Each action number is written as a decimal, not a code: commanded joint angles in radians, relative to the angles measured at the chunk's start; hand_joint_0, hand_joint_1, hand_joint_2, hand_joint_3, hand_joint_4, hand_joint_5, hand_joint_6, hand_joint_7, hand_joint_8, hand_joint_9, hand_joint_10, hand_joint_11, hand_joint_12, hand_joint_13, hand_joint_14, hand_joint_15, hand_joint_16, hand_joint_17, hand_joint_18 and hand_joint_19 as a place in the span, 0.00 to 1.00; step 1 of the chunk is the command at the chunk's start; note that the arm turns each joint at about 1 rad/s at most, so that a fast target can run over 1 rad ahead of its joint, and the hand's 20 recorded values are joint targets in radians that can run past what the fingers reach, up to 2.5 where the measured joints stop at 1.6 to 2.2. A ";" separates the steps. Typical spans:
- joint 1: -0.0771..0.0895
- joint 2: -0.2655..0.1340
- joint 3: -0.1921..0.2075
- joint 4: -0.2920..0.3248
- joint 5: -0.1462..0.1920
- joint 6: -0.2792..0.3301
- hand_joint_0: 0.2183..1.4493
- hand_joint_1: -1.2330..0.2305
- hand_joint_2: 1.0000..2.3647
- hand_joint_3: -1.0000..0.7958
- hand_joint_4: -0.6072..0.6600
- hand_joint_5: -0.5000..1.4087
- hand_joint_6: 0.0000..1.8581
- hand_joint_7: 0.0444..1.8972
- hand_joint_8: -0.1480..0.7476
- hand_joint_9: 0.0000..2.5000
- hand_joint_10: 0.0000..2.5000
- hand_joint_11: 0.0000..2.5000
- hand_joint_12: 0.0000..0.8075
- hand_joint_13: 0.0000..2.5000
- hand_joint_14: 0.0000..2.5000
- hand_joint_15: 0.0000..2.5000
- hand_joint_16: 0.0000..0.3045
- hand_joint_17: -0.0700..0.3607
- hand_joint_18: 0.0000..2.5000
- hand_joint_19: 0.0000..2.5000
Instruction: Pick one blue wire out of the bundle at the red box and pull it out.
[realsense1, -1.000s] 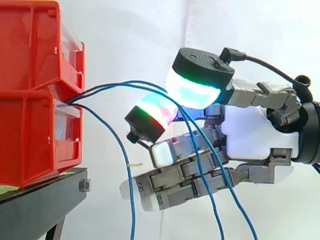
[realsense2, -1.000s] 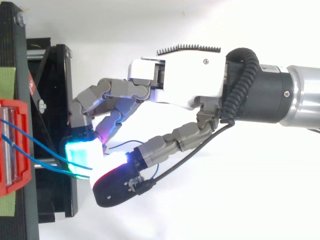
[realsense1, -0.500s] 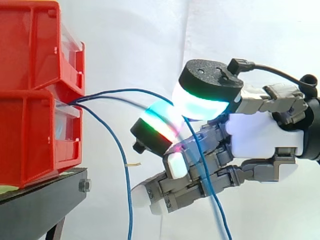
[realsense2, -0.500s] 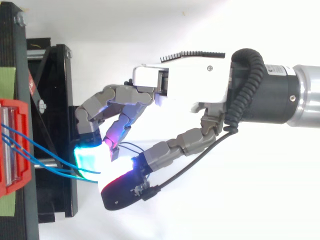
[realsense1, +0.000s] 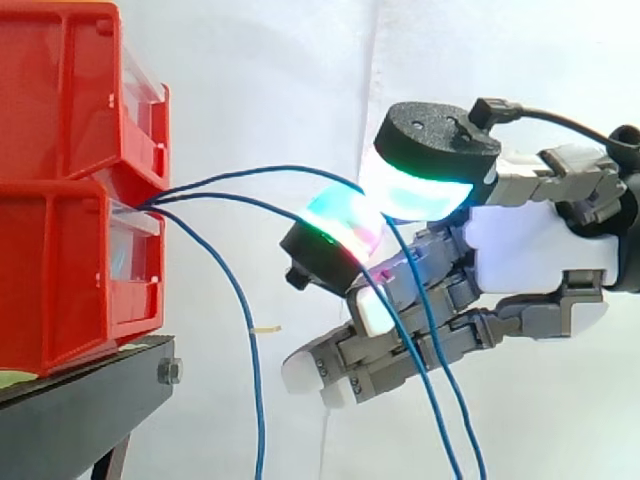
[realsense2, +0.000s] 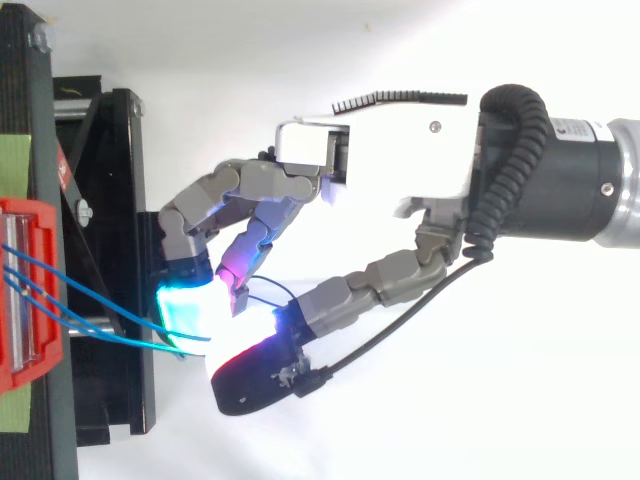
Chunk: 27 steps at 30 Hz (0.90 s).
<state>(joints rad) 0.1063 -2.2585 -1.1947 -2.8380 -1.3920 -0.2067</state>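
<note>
Apparently pinched by the fingers (realsense1: 342, 226), one thin blue wire arches.

I am reading no text, number or label on the red bins (realsense1: 70, 190) from here. A tiny pale mark is showing on the black wrist (realsense2: 560, 175), too small to make out.

Cannot trace blue wires (realsense1: 258, 420) past side view's bottom edge, see their ends inside red box (realsense1: 60, 270), nor tell which strand hand (realsense1: 530, 260) pinches.
</note>
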 joint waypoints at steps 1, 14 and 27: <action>0.000 0.011 0.000 -0.026 0.001 0.000 0.28 0.26 0.07 0.56 0.41 0.22 0.45 0.58 0.45 0.40 0.01 0.21 0.54 0.20 0.00 0.11 0.23 0.54 0.12 0.07; -0.010 0.045 -0.002 -0.173 -0.005 0.003 0.28 0.26 0.09 0.55 0.41 0.22 0.45 0.58 0.46 0.40 0.01 0.21 0.54 0.20 0.00 0.11 0.24 0.54 0.12 0.07; -0.013 0.043 -0.028 -0.061 -0.001 0.059 0.27 0.27 0.10 0.55 0.41 0.22 0.45 0.58 0.46 0.40 0.01 0.21 0.54 0.20 0.00 0.11 0.24 0.54 0.12 0.07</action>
<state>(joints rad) 0.0935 -2.2147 -1.2219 -2.9210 -1.3926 -0.1482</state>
